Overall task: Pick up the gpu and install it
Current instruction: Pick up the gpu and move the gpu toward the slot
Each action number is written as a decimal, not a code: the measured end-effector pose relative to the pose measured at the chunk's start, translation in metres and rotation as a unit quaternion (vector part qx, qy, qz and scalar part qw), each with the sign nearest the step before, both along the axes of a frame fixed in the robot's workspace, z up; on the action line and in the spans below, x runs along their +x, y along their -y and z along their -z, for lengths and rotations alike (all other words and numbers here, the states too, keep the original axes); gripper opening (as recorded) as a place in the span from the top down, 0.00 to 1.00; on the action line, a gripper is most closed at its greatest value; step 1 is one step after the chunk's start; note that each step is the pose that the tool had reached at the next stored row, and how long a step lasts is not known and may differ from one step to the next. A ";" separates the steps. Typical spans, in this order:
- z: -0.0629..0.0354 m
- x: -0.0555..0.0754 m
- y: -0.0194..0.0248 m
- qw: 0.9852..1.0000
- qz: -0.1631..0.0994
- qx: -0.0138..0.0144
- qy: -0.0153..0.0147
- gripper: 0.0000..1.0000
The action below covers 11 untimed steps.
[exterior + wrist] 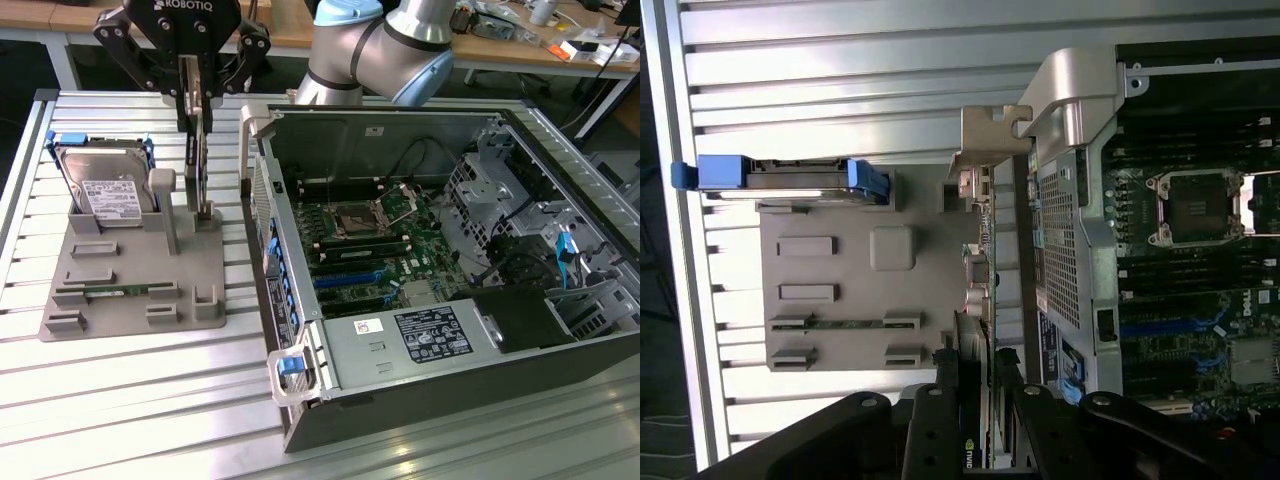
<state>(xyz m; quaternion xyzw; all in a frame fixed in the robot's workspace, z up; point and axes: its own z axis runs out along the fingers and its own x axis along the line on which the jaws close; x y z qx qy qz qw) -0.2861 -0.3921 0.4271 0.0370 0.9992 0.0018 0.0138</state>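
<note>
At grey holder [120, 275] | tool [194, 118] partly closed, clamping gpu [200, 175] | card upright

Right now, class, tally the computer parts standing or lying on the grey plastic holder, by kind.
Silver hard drive in a blue frame: 1
Narrow green memory stick: 1
Thin black graphics card, upright: 1
Total: 3

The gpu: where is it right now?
The thin black gpu card stands upright in the claw, exterior view's left, between silver hard drive and open metal computer case.
</note>
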 end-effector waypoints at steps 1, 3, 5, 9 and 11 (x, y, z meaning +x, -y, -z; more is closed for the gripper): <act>-0.0004 0.000 0.0000 1.000 0.000 0.000 0.000 0.75; -0.0015 0.000 0.0000 1.000 0.000 0.000 0.000 0.75; -0.0025 0.000 0.0000 1.000 0.000 0.000 0.000 0.75; -0.0049 0.000 0.0000 1.000 0.000 0.000 0.000 0.75; -0.0061 0.000 0.0000 1.000 0.000 0.000 0.000 0.75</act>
